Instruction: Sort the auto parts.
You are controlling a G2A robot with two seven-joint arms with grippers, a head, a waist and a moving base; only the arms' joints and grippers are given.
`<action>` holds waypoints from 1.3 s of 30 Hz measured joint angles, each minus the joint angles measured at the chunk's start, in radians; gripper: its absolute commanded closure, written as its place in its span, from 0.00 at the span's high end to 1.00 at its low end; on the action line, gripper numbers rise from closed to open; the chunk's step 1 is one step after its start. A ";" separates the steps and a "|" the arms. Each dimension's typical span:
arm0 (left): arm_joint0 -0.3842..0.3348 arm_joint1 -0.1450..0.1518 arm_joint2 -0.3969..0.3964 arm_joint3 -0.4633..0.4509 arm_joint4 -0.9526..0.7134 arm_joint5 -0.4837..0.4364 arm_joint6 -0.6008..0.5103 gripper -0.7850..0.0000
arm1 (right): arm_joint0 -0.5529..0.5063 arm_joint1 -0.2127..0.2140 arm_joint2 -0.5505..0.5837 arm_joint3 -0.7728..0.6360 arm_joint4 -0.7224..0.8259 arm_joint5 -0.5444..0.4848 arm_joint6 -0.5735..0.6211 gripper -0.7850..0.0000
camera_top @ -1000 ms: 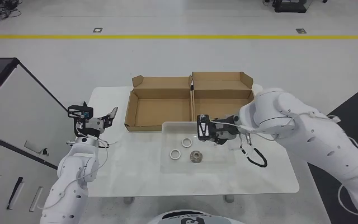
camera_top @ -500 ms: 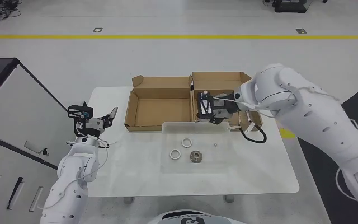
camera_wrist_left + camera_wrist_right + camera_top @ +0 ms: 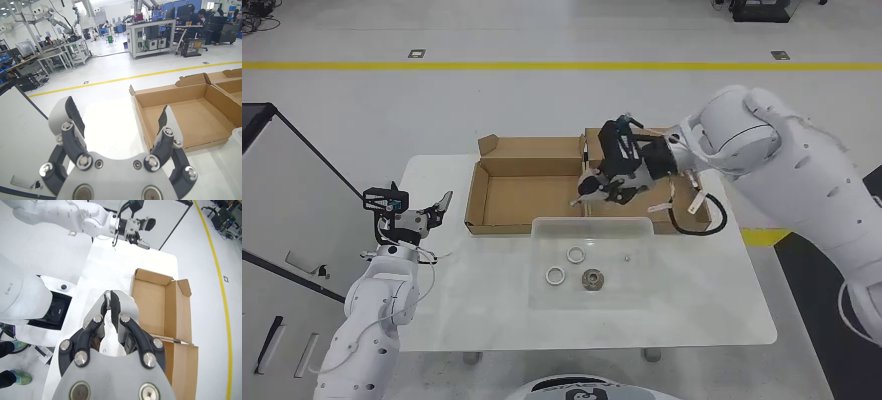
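My right gripper (image 3: pixel 585 192) hangs over the divider between the two cardboard boxes, shut on a small threaded bolt (image 3: pixel 107 301) that stands between its pads. The left box (image 3: pixel 527 200) lies bare, and the right box (image 3: pixel 632 208) sits partly under the arm. In front of them, a clear tray (image 3: pixel 642 285) holds two white rings (image 3: pixel 555 275) (image 3: pixel 576 255), a round metal hub (image 3: pixel 592 279) and a tiny part (image 3: pixel 627 258). My left gripper (image 3: pixel 119 115) stands open and holds nothing, above the table's left side and pointing level toward the table's far side.
The white table (image 3: pixel 692 320) has free room in front of the tray and along its left part. A tilted grey panel (image 3: pixel 292 200) stands just off the left edge. The left arm's gripper (image 3: pixel 140 240) hovers past the table's far corner in the right wrist view.
My right gripper has risen from the clear tray with the bolt and swung back over the boxes toward the divider. The left arm has kept still.
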 measured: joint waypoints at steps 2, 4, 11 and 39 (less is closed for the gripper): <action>0.000 0.000 0.000 0.000 0.000 0.000 0.000 1.00 | 0.005 0.007 -0.001 -0.008 0.069 -0.002 -0.003 0.00; 0.000 0.000 0.000 0.000 0.000 0.000 0.000 1.00 | 0.006 0.015 0.000 -0.021 0.135 -0.002 -0.002 0.00; 0.000 0.000 0.000 0.000 0.000 0.000 0.000 1.00 | -0.014 0.056 0.032 -0.108 0.452 -0.002 -0.002 0.00; 0.000 0.000 0.000 0.000 0.000 0.000 0.000 1.00 | -0.099 0.136 0.154 -0.265 0.843 -0.002 -0.001 0.00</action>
